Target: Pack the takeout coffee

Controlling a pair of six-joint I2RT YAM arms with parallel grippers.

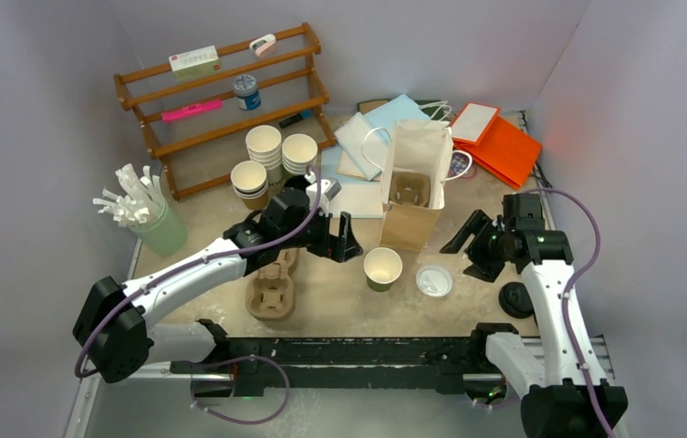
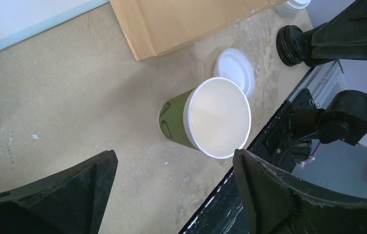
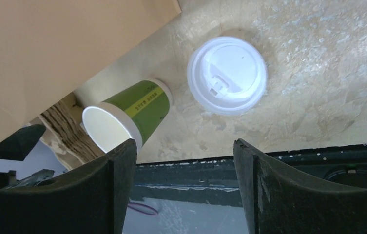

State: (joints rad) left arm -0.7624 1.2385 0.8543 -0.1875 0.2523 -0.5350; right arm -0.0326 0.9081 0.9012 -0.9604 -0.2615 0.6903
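Observation:
A green paper cup point(image 1: 382, 269), white inside and without a lid, stands upright in front of the kraft paper bag point(image 1: 415, 187). It also shows in the left wrist view point(image 2: 210, 119) and the right wrist view point(image 3: 127, 114). A white plastic lid point(image 1: 433, 280) lies flat on the table just right of it, also seen in the right wrist view point(image 3: 227, 74). My left gripper point(image 1: 347, 245) is open and empty just left of the cup, above the table point(image 2: 174, 161). My right gripper point(image 1: 467, 246) is open and empty to the right of the lid point(image 3: 185, 146).
The upright bag holds a pulp cup tray point(image 1: 410, 190). More pulp trays point(image 1: 271, 287) lie under my left arm. Stacks of paper cups point(image 1: 271, 155) stand behind, by a wooden rack point(image 1: 230, 100). A green jar of wrapped straws point(image 1: 152, 219) stands left. A black lid point(image 1: 515, 299) lies right.

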